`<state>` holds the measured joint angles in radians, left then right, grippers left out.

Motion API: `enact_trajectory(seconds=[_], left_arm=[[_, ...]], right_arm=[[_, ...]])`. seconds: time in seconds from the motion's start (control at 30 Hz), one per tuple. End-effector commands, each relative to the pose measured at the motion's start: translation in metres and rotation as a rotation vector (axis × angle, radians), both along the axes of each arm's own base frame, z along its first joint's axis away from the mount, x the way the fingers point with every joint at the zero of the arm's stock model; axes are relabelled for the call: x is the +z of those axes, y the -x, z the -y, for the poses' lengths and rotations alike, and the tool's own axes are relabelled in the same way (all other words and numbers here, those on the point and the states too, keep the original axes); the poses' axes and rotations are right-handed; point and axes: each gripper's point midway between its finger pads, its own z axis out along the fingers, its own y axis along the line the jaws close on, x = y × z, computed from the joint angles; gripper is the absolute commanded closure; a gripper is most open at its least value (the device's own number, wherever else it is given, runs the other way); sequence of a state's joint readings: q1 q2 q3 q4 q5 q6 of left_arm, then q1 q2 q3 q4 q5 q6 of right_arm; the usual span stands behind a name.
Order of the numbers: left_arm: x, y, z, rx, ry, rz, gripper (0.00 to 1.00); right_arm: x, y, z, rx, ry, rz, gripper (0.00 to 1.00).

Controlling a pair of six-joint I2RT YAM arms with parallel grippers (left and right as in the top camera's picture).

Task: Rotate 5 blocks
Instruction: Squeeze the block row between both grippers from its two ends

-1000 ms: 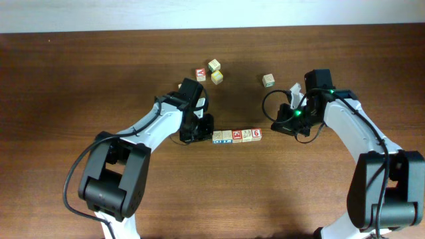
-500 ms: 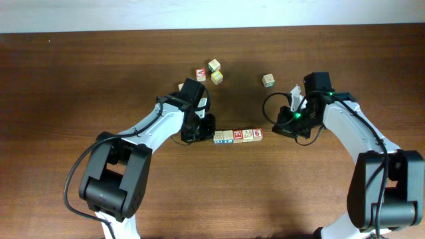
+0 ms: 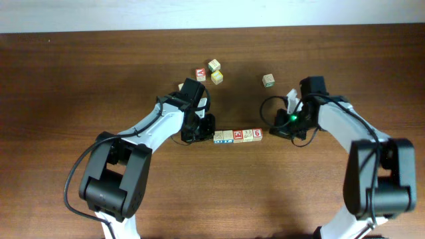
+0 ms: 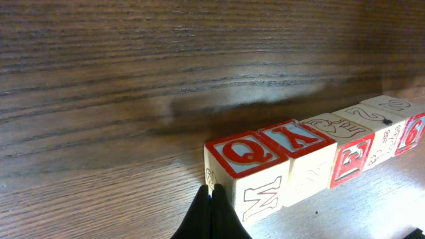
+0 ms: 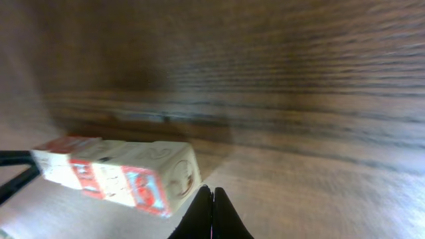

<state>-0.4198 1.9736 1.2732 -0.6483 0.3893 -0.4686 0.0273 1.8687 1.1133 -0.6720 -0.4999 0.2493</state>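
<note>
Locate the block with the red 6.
In the overhead view, the red 6 block sits at the right end of the five-block row mid-table, nearest the right gripper.

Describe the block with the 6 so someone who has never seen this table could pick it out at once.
Near the middle of the wooden table lies a row of blocks. Follow it to the end nearest the right end effector: the last cube there is the block with the 6. In the overhead view it alone shows a red numeral on top.
</note>
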Motion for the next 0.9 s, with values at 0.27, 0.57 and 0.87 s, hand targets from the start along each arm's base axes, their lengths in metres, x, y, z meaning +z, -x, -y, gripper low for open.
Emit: enact_trajectory(seconds=[0.27, 0.57, 0.87], left_arm=[[-0.007, 0.007, 0.0, 0.001, -0.005, -0.025, 1.0], [-0.007, 0.007, 0.0, 0.001, -0.005, -0.025, 1.0], [-0.007, 0.007, 0.0, 0.0, -0.004, -0.026, 1.0]], right_arm=[[-0.003, 0.003, -0.02, 0.15, -0.082, 0.053, 0.96], [0.0, 0.0, -0.024, 0.197, -0.107, 0.094, 0.96], [-0.007, 0.001, -0.027, 0.197, -0.128, 0.077, 0.96]])
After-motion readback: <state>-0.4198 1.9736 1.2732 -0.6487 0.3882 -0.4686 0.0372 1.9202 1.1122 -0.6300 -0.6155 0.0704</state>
